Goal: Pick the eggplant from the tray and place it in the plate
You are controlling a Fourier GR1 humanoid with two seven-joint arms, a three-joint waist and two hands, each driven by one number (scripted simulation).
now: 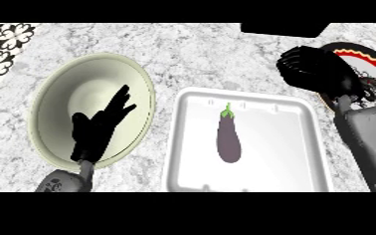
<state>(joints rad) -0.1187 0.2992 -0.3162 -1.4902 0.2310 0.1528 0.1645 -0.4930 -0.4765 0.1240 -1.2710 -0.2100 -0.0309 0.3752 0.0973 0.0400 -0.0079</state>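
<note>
**One eggplant on the tray, both robot hands away from it**

One eggplant [229,138] lies lengthwise in the middle of the white tray [192,144], its green stem pointing toward the far edge and its dark purple body toward the near edge. Nothing touches it. The tray sits on the speckled grey bench [198,55], right of centre in the head view.

The left robot hand [98,129] shows over the pale green plate [55,79], which lies on the bench just beside the tray's left edge. Its fingers are straight and spread, pointing up and to the right across the plate's inner surface, and they hold nothing. The eggplant lies to this hand's right, across the plate's rim and the tray's left wall, well apart from the fingertips.

The right robot hand [312,69] is at the view's upper right, beyond the tray's far right corner. Its fingers are curled inward and no object shows within them. It sits in front of a second plate with a red and dark patterned rim [360,55], partly hidden by the hand and forearm. The eggplant lies below and to the left of this hand, apart from it.

A black-and-white patterned patch [13,37] shows at the upper left edge.
</note>
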